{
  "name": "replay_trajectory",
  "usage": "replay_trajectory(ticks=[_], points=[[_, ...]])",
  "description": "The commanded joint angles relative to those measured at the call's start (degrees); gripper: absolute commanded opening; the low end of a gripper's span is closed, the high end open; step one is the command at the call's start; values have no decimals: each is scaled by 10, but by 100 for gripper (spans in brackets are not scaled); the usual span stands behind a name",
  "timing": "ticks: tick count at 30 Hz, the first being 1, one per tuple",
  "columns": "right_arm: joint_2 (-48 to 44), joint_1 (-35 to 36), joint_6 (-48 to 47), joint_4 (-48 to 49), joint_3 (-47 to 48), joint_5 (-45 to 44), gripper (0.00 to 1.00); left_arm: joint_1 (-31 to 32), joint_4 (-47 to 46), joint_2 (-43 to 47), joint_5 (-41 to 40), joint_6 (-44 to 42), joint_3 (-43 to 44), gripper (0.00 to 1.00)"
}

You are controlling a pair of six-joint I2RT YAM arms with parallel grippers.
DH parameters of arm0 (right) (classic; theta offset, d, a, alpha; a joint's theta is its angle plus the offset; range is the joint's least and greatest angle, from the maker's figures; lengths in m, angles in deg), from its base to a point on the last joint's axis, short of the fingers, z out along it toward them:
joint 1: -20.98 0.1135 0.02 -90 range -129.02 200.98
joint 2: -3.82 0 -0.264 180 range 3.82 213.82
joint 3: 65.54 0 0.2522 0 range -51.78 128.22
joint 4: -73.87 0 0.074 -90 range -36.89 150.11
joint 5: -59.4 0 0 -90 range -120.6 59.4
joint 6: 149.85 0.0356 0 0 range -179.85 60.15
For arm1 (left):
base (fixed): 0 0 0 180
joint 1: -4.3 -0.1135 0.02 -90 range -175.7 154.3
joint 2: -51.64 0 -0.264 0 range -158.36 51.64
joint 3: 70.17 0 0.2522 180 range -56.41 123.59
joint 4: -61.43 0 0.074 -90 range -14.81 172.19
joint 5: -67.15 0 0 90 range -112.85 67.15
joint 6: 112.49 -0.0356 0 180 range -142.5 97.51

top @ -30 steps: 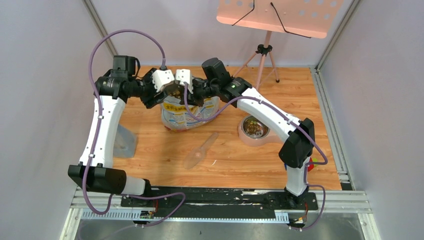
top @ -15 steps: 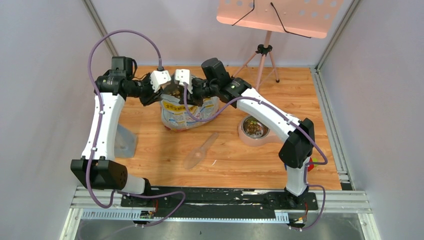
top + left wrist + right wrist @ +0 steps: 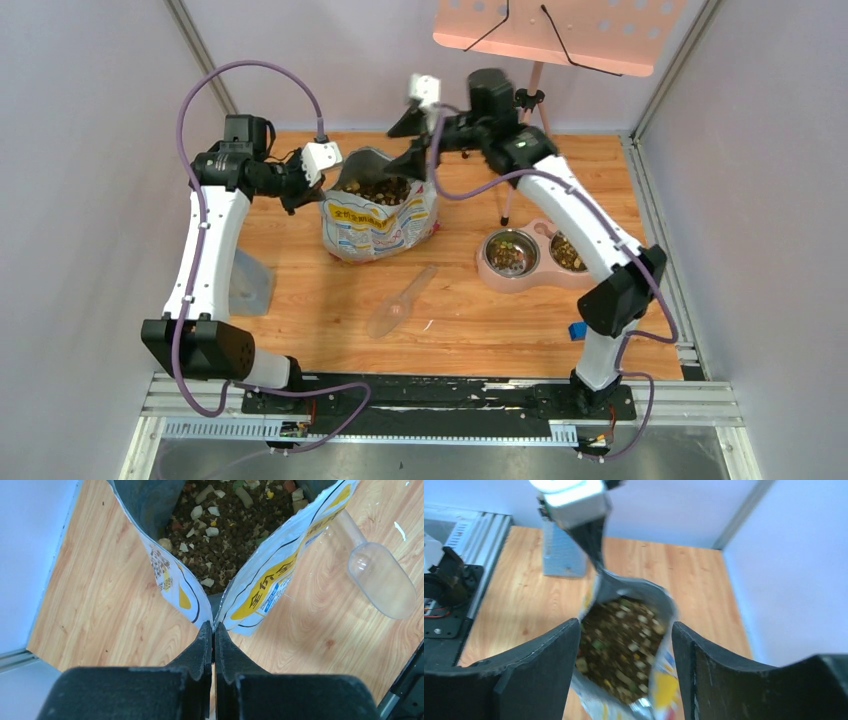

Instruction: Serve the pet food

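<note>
Moved: right gripper (image 3: 408,145) is rising clear of the bag (image 3: 380,225), jaws apart.
Hold: left gripper (image 3: 213,627) is clamping the bag's rim.
Risk: bag sagging one-sided, spilling kibble (image 3: 225,540).

On the bench (image 3: 300,285) the bag (image 3: 378,225) stands toward the back with the pet food (image 3: 378,190) inside it, the scoop (image 3: 400,302) lying just in front, the double bowl (image 3: 508,286) to its right, and the left gripper (image 3: 213,627) fingers on its left rim.
</note>
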Motion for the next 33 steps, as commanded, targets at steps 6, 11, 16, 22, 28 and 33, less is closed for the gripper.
replay_trajectory(ticks=[6, 11, 16, 22, 28, 33], points=[[-72, -147, -112, -125, -10, 121, 70, -4, -118, 60, -11, 87, -16, 0], [-70, -147, -190, -145, -49, 105, 66, -4, -124, 73, -16, 101, -29, 0], [-52, -145, -262, -177, -52, 97, 62, -4, -126, 81, -21, 107, -33, 0], [-21, -143, -303, -186, -51, 79, 59, -4, -123, 84, -21, 107, -32, 0], [21, -138, -309, -184, -17, 62, 55, -4, -121, 78, -21, 103, -28, 0], [46, -132, -304, -179, 12, 69, 46, -4, -121, 74, -23, 103, -27, 0]])
